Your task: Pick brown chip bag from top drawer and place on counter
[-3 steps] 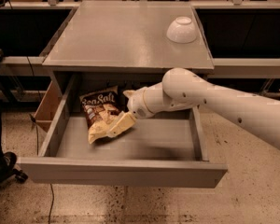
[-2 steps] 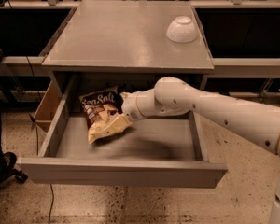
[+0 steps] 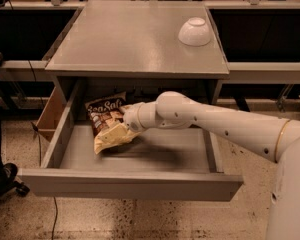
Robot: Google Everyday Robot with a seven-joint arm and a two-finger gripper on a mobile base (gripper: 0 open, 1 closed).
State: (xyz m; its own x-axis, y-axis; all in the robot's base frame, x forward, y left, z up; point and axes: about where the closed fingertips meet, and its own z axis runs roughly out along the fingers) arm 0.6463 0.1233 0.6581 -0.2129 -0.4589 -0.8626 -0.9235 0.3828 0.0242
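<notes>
The brown chip bag (image 3: 106,120) lies in the back left of the open top drawer (image 3: 130,183), its "Sea Salt" lettering up and its pale yellow lower part toward the front. My white arm reaches in from the right, and the gripper (image 3: 126,120) sits at the bag's right edge, touching or overlapping it. The gripper's fingers show left of the wrist. The grey counter (image 3: 135,36) lies above the drawer.
A white bowl (image 3: 194,31) sits upside down on the counter's back right. A cardboard box (image 3: 51,115) stands left of the cabinet. Dark shelving runs behind and beside the cabinet. The drawer front juts out over the speckled floor.
The arm has pushed further left into the drawer, bringing the gripper onto the bag's right edge. The bag has stayed where it was.
</notes>
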